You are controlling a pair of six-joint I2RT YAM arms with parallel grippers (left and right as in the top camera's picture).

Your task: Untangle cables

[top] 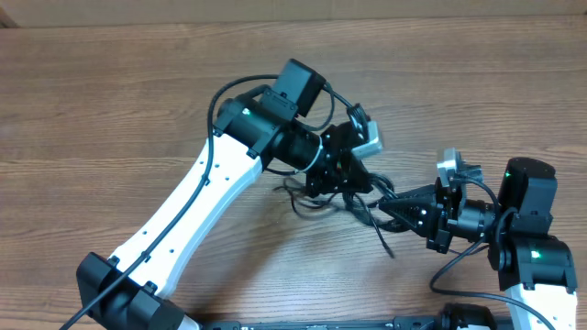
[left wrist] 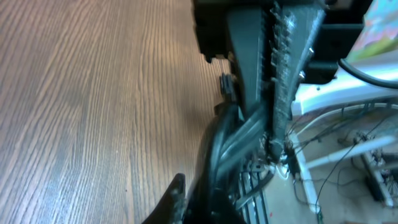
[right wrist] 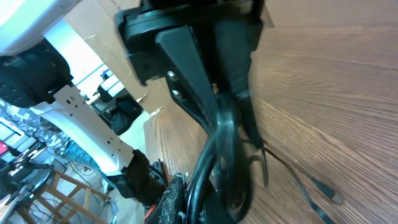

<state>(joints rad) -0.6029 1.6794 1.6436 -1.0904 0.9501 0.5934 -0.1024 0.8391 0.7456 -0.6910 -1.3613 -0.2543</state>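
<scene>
Black cables [top: 303,203] in a tangle, left hand [top: 353,188] clamped on them, right hand [top: 385,206] likewise clamped

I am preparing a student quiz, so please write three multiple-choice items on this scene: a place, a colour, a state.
1. Where on the table are the cables? A. between the left gripper and the right gripper; B. at the left edge; C. by an arm's base.
2. The cables' colour? A. red; B. black; C. white.
3. The right gripper is: A. wide open; B. shut on the cables; C. out of view.
Key: 1A, both grippers meet at the bundle; 2B, the strands look black; 3B, it pinches strands in the right wrist view.
</scene>
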